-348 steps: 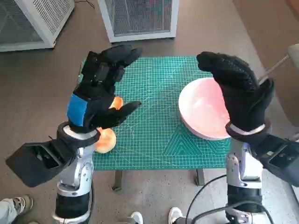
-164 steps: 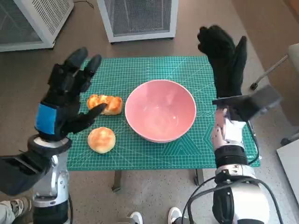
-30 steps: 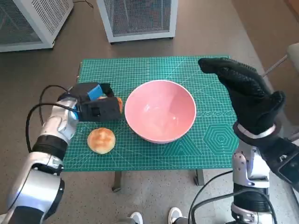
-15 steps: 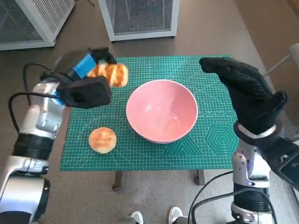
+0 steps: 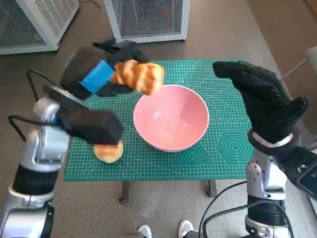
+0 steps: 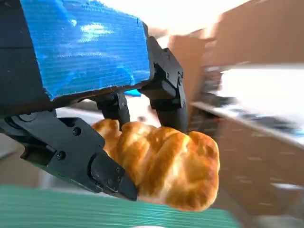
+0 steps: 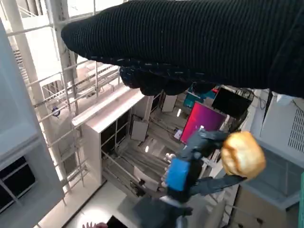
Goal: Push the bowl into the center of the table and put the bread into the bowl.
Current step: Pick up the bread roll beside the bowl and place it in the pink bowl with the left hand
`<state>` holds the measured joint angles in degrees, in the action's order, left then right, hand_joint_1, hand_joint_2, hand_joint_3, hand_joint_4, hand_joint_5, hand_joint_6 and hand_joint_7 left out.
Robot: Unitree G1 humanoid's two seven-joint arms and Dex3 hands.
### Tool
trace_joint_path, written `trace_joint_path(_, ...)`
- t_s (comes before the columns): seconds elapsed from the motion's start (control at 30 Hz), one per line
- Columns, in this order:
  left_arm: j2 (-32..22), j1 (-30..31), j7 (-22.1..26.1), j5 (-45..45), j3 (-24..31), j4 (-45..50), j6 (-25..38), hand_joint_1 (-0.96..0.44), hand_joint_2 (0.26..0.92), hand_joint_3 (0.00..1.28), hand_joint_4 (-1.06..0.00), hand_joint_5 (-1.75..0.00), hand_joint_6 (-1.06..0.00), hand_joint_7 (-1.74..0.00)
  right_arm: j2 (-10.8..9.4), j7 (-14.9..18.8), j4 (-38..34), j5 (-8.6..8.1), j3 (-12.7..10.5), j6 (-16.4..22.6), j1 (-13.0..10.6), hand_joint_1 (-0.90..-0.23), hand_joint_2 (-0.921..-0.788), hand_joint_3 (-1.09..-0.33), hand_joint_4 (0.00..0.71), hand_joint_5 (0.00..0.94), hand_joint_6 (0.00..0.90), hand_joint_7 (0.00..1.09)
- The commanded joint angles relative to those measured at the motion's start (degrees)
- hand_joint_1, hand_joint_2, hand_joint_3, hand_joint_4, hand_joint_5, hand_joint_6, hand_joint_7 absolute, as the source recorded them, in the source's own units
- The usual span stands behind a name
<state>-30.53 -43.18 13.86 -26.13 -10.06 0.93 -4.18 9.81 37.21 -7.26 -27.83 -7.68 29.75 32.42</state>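
Over on the left, the left hand [image 5: 101, 74] is up off the green mat [image 5: 218, 163], its fingers clamped round the braided bread [image 5: 138, 76], which hangs just at the far-left rim of the pink bowl [image 5: 171, 116]. A second round bun [image 5: 109, 151] lies on the mat below. The bowl looks about centred, so I'd say the carry is under way; next the bread wants moving over the hollow and releasing. The right hand [image 5: 265, 106] hovers spread, holding nothing.

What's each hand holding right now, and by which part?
The left hand holds the long bread by one end, its free end out over the pink bowl's rim. The right hand holds nothing, raised beside the bowl.
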Motion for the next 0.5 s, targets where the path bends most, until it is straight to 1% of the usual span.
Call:
trace_joint_path(0.03,1.3,0.3,3.1,0.6,-2.0,0.8,-0.7,0.00,0.919,0.04,-0.73,-1.10,-0.65,-1.17,0.5,0.9,-0.3,-0.45,-0.3,-0.7,-1.3,-0.513,-0.921,-0.443,0.394,0.002,0.112,0.57)
trace_joint_path(0.23,2.7,-0.9,5.6,-1.3,-5.3,-1.5,-2.2,0.00,0.920,0.05,-0.73,-1.10,-0.63,-1.20,0.5,0.8,0.0,-0.22,-0.5,-0.3,-1.6,-0.514,-0.921,-0.442,0.395,0.002,0.115,0.56)
trace_joint_path(0.5,5.1,-1.7,6.8,-0.5,-7.6,-8.6,-6.0,0.00,0.919,0.06,-0.71,-1.18,-0.64,-1.12,0.5,0.0,0.7,0.92,-0.8,0.5,-2.3,-0.518,-0.921,-0.441,0.393,0.001,0.121,0.55)
